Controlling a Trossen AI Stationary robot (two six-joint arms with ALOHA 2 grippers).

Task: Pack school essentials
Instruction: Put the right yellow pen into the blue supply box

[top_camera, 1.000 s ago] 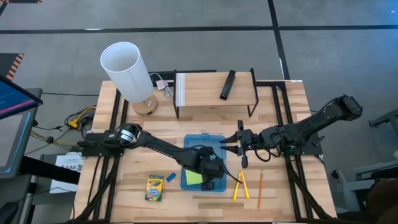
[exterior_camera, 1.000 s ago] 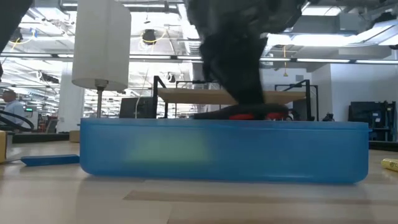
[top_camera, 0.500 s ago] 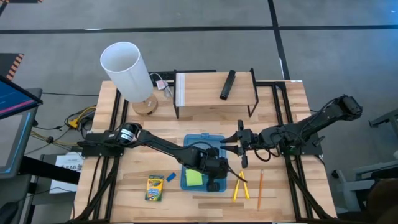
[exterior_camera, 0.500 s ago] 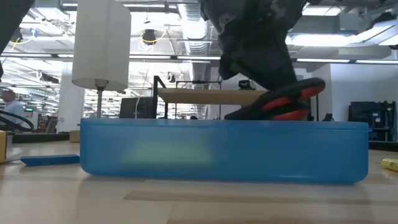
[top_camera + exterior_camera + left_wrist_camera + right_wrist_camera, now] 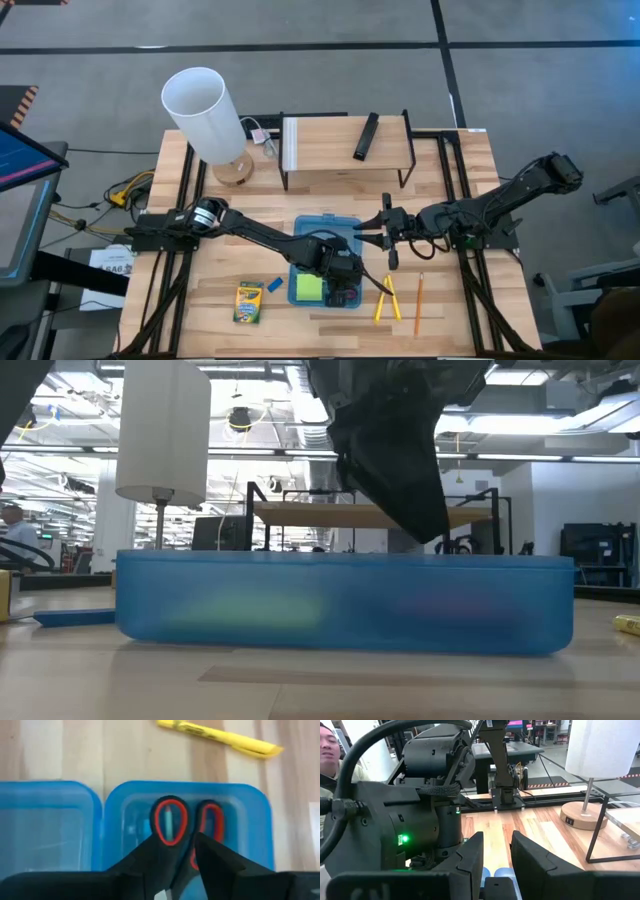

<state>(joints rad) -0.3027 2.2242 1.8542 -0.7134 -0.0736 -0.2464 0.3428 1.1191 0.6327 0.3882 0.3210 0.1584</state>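
The red-handled scissors (image 5: 186, 824), which half a second ago stuck up over the rim of the blue box (image 5: 306, 228), now lie down inside it, and the left gripper (image 5: 340, 287) is opening over the box's right part. In the left wrist view the two dark fingers (image 5: 220, 865) stand a narrow gap apart just behind the red loops, with no clear clamp on them. The box sits a little shifted in the low view compared with before.

The green sticky-note pad (image 5: 310, 286) lies in the box just left of the gripper. On the bare wood left of the box are the yellow-green crayon box (image 5: 249, 301) and the small blue eraser (image 5: 274, 285), near each other but apart. Right of the box lie the two yellow sticks (image 5: 388, 298), in a V with their far ends together, and the orange pencil (image 5: 418, 302) beyond them, with open table around it up to the front edge.

The right gripper (image 5: 380, 232) hangs over the box's right rear corner, fingers a narrow slot apart and empty.

The crayon box's printing is too small to read
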